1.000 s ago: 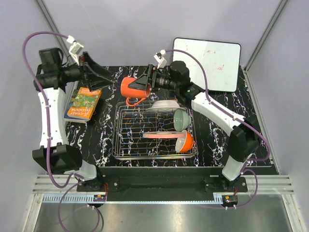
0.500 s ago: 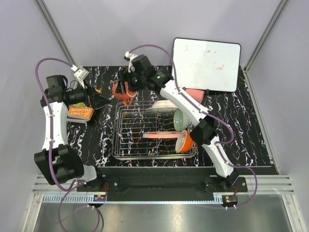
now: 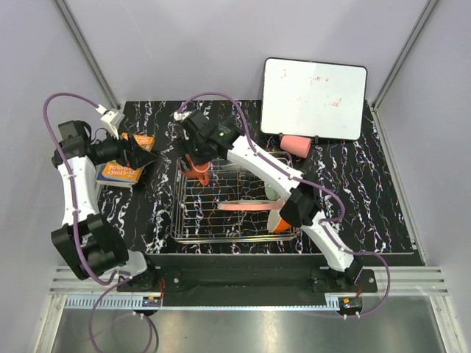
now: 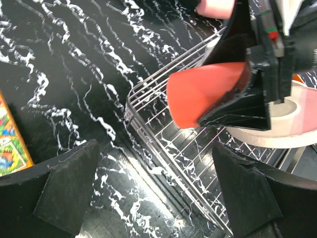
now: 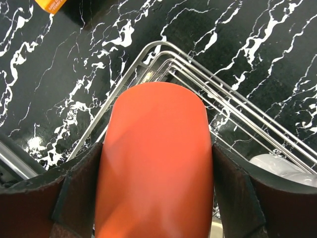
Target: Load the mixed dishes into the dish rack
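Right tool (image 5: 156, 193) clamps orange-red mug (image 5: 154, 129) above upper-left corner of silver wire dish rack (image 3: 235, 237). Left tool (image 4: 156, 193) stands wide open, empty, over black marbled tabletop (image 4: 74, 74).

A flat white board with a dark rim (image 3: 314, 98) sits at the far right, with faint red scribbles on it. A green and orange picture book (image 3: 114, 173) lies on the left side. Both rest on a black table top with white streaks (image 3: 368, 198).
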`<state>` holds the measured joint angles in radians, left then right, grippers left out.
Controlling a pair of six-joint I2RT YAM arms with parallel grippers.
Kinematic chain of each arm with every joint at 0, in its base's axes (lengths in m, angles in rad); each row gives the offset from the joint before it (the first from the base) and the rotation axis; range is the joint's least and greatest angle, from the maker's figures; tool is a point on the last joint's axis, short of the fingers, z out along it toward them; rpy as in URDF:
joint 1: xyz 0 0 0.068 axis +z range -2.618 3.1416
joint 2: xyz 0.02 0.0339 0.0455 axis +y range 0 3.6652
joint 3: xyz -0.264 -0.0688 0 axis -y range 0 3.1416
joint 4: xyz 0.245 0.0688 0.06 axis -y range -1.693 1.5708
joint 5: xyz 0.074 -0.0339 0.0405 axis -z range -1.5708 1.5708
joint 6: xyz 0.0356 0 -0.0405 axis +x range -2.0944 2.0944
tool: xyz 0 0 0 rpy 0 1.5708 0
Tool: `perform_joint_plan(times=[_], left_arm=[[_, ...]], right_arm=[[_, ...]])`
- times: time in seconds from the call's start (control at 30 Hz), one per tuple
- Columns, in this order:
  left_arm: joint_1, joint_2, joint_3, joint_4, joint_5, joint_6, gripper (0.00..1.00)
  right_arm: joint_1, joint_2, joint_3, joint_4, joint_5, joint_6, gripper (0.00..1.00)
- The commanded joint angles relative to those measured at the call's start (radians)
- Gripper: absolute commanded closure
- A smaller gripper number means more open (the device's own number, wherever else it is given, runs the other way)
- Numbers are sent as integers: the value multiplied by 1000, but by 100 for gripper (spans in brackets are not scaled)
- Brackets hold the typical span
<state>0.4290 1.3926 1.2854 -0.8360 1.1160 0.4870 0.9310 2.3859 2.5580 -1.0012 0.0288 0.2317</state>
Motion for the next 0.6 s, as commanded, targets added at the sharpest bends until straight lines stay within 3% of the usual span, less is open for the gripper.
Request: perform_joint_plan(times=[0.0,0.57], left_arm=[[31,-3,-11,11,22,47,1],[73,-9,-3,-29,70,108,1]], right_arm=[[14,1,15,35,23,-17,100],[20,84,-41,33,2,-3,100]])
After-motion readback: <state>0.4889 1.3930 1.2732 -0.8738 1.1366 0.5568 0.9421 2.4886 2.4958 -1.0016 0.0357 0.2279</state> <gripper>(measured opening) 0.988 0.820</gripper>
